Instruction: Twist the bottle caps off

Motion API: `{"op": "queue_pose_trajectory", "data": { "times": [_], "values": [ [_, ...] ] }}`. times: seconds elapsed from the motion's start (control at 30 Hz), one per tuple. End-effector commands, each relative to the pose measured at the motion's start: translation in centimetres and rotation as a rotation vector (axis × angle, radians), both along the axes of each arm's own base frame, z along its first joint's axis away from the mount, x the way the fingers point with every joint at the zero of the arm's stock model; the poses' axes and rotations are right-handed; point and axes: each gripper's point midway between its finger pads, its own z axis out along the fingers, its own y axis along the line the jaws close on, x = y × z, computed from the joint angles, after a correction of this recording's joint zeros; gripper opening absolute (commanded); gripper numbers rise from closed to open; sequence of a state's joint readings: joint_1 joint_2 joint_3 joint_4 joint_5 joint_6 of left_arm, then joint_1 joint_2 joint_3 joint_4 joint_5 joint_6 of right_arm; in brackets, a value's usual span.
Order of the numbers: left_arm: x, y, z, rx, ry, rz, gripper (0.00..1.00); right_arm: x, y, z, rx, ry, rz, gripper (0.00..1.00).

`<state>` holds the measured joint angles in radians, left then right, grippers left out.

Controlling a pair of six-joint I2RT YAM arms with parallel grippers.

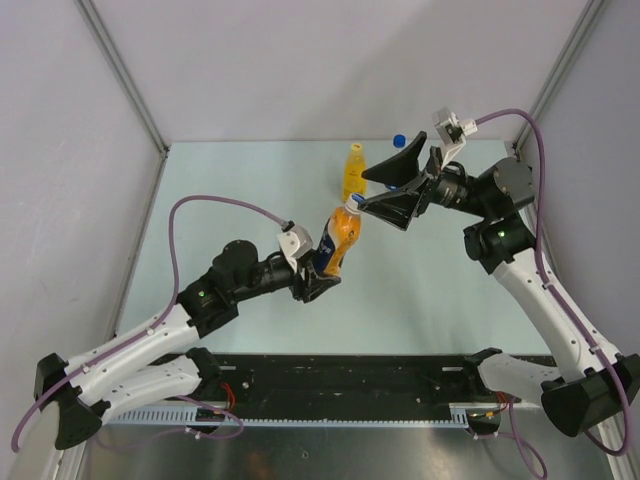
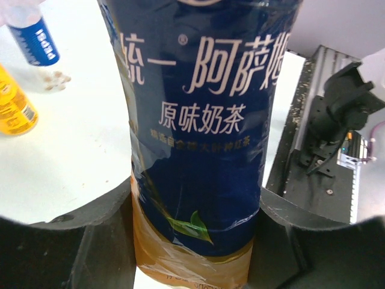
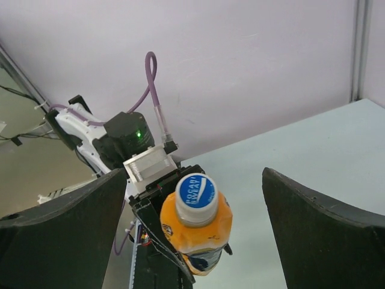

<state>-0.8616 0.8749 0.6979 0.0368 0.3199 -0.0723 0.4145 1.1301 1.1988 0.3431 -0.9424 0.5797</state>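
Left fingers (image 2: 90, 253) clamp the orange bottle (image 2: 198, 120) aloft, tilted toward the right fingers (image 3: 319, 235), which are spread wide either side of its cap (image 3: 197, 197) without touching it. The likely next move is to close squarely on the cap and twist. On the tabletop (image 1: 420, 290) behind stands a yellow bottle (image 1: 354, 170); a blue-capped third bottle (image 1: 399, 141) is mostly hidden by the right arm.

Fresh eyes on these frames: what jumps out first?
The orange bottle with the blue label stands out, held tilted over the middle of the table by the left tool, which is shut on its lower body. The right tool is wide open, facing the bottle's blue-topped white cap. A yellow bottle stands upright at the far side.
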Motion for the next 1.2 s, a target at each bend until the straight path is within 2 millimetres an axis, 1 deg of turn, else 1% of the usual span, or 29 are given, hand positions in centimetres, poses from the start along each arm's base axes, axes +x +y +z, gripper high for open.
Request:
{"op": "queue_pose_trajectory", "data": {
  "times": [0.0, 0.03, 0.1, 0.27, 0.37, 0.47, 0.57, 0.8, 0.9, 1.0, 1.03, 1.17],
  "values": [
    [1.9, 1.1, 1.0, 0.013, -0.05, 0.117, 0.0, 0.4, -0.8, 1.4, 0.038, -0.013, -0.084, 0.99],
    [2.3, 1.2, 1.0, 0.02, -0.051, 0.137, 0.0, 0.8, -0.9, 1.4, 0.041, -0.003, -0.105, 0.99],
    [3.0, 1.8, 0.0, 0.063, -0.037, 0.183, 0.0, 1.6, -1.1, 1.3, 0.047, 0.029, -0.153, 0.99],
    [4.9, 3.5, -1.4, 0.163, -0.027, 0.314, 0.0, 4.0, -1.3, 0.0, 0.047, 0.144, -0.252, 0.99],
    [5.9, 4.7, -1.7, 0.208, -0.034, 0.403, 0.0, 5.6, -1.2, -1.4, 0.022, 0.226, -0.303, 0.99],
    [6.5, 5.7, -1.7, 0.238, -0.048, 0.485, 0.0, 7.3, -0.9, -3.1, -0.029, 0.324, -0.36, 1.0],
    [6.8, 6.4, -1.7, 0.291, -0.086, 0.551, 0.0, 8.4, -0.4, -5.0, -0.083, 0.407, -0.378, 0.99],
    [7.3, 6.9, -2.6, 0.424, -0.136, 0.643, 0.0, 9.3, 1.1, -7.5, -0.155, 0.516, -0.372, 0.99],
    [7.3, 6.7, -3.0, 0.458, -0.146, 0.651, 0.0, 9.7, 1.6, -8.6, -0.196, 0.552, -0.374, 0.99],
    [7.4, 6.6, -3.0, 0.476, -0.152, 0.65, 0.0, 9.8, 2.0, -9.2, -0.219, 0.569, -0.371, 0.99],
    [7.4, 6.6, -3.0, 0.481, -0.154, 0.651, 0.0, 9.8, 2.1, -9.3, -0.225, 0.573, -0.37, 0.98],
    [7.4, 6.6, -2.9, 0.491, -0.16, 0.656, 0.0, 9.9, 2.6, -10.0, -0.257, 0.583, -0.366, 0.84]
  ]
}}
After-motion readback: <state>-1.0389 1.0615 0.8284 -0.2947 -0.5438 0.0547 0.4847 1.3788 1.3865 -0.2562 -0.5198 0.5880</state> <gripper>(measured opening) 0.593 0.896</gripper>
